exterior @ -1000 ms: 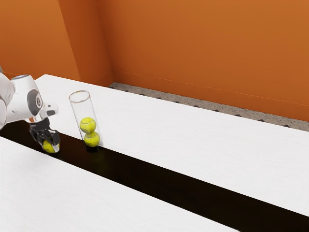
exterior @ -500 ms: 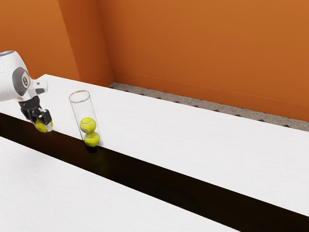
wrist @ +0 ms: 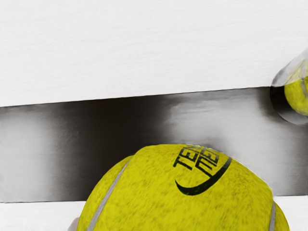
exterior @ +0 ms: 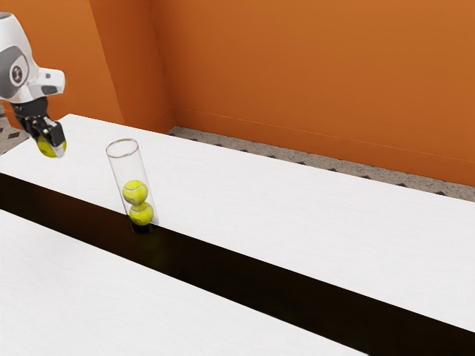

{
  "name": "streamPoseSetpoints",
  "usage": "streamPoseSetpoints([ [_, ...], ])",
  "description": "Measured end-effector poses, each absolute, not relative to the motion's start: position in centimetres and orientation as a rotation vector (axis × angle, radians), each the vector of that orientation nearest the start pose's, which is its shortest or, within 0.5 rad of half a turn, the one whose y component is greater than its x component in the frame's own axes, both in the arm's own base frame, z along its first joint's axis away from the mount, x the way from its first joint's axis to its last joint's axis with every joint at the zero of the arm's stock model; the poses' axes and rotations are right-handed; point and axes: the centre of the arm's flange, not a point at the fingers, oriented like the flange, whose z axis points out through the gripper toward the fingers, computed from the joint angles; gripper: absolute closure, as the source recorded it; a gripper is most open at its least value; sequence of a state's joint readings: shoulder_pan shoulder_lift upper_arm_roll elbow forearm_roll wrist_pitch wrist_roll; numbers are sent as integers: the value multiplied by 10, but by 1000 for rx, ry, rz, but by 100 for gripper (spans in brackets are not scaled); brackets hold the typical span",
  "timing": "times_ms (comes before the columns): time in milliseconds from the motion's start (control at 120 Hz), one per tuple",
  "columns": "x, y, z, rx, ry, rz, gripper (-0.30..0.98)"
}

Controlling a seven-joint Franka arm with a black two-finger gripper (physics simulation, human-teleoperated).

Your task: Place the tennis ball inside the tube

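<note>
One tennis ball [wrist: 149,197], clasped in the gripper [exterior: 51,142], hangs clear of the tube [exterior: 130,172] and wants centring above its rim [exterior: 123,157], lowering straight, then release.

From the arm's [exterior: 16,65] side the exterior view slants down; the nearer wrist view faces downward, sharing the tube [exterior: 129,169].

- Tennis ball [exterior: 52,147]: yellow and fuzzy, with pale seams [wrist: 107,196], black lettering [wrist: 208,162] and a curved black stroke; held aloft, outside the tube, near 10 o'clock from it in the exterior view.
- Tube [exterior: 130,173]: clear, round-mouthed, open at the top; it stands with its dark base [exterior: 143,229] on the black strip [exterior: 245,265], its mouth between 11 and 12 o'clock from that base in the exterior view.
- Inside the tube: 2 yellow balls [exterior: 135,192], 1 resting on the other.
</note>
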State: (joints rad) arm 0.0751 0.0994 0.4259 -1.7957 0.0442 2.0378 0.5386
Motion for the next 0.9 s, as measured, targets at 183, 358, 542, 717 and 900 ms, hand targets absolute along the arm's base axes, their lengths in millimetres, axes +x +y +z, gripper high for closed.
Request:
streamPoseSetpoints([
  [183, 538, 262, 545, -2936, 116, -146, 56],
  [358, 553, 226, 548, -2924, 164, -119, 56],
  [542, 564, 197, 545, -2914, 192, -101, 57],
  [717, 572, 176, 549, -2900, 204, -114, 57],
  [900, 589, 144, 538, -2895, 253, -122, 57],
])
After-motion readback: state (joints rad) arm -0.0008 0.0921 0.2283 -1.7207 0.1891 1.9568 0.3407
